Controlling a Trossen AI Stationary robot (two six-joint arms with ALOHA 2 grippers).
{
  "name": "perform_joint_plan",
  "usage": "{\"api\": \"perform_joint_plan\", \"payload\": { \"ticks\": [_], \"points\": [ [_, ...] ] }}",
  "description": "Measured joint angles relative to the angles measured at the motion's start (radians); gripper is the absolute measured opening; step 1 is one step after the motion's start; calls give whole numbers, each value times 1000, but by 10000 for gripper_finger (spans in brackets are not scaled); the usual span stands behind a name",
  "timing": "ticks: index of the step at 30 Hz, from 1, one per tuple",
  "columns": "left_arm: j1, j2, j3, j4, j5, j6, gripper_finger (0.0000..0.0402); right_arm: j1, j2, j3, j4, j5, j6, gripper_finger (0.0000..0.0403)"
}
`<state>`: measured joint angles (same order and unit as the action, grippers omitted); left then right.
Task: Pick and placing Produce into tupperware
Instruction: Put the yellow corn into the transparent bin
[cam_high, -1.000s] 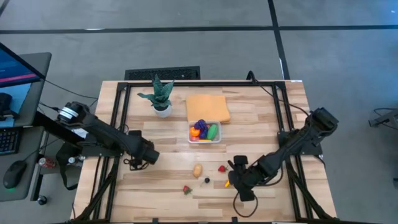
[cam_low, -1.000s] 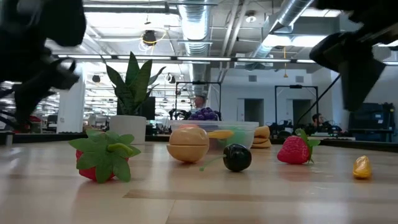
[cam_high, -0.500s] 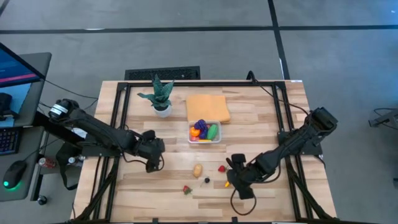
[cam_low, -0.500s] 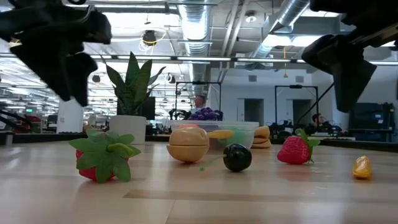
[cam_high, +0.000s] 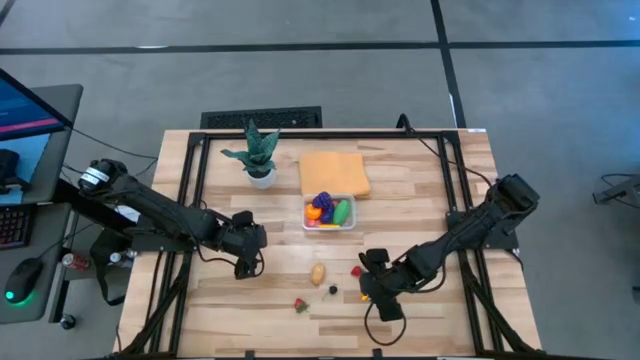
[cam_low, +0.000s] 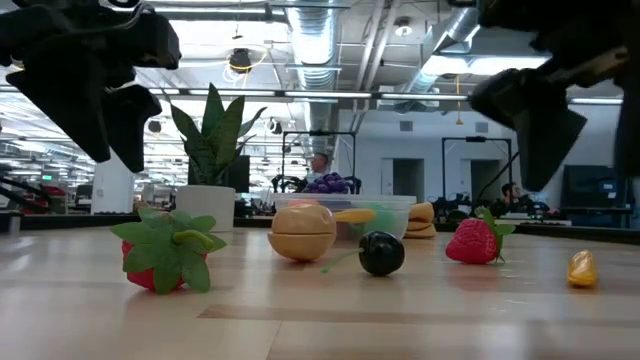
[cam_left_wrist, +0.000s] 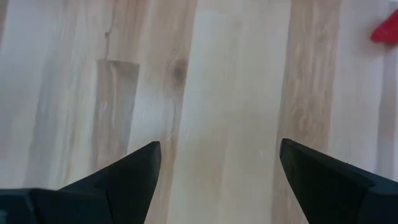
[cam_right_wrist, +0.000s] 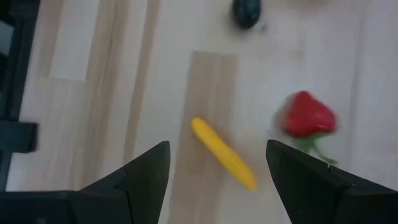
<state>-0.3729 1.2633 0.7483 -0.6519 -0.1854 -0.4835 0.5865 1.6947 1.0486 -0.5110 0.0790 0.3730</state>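
Right wrist view puts the yellow piece of produce (cam_right_wrist: 224, 154), long and thin, flat on the wood directly ahead of the right gripper (cam_right_wrist: 217, 171), lying between its two spread fingers and not yet touched. A red strawberry-like piece (cam_right_wrist: 308, 117) sits just off to one side of that gripper and a small dark berry (cam_right_wrist: 247, 12) farther ahead. I judge the step in hand to be the approach to a pick: the next move calls for a straight drop over the yellow piece, then a close across its narrow width, since it lies slantwise to the fingers.

From above, the tupperware (cam_high: 351, 225) stands well beyond the right gripper (cam_high: 372, 290) toward the table's middle, already holding purple, orange and green pieces. The way there looks open apart from the strawberry, and the table's near edge is not far behind the gripper.

The left gripper (cam_left_wrist: 217, 168) hangs over bare wood with fingers spread, holding nothing, a tan piece (cam_high: 318, 271) and a leafy red one (cam_high: 299, 305) lying off to its side.
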Motion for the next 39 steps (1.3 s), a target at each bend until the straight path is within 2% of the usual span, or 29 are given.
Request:
{"api": "perform_joint_plan", "payload": {
  "ticks": [3,8,24,39],
  "points": [
    [0,0,0,-28,-7,-2,320,7,43,1,40,-49,1,260],
    [0,0,0,-50,-10,-18,320,7,94,26,20,-38,31,254],
    [3,0,0,-61,-31,-33,320,-13,96,27,18,-53,38,183],
    [3,-1,0,-66,-32,-51,320,-35,167,29,0,-119,44,175]
  ]
}}
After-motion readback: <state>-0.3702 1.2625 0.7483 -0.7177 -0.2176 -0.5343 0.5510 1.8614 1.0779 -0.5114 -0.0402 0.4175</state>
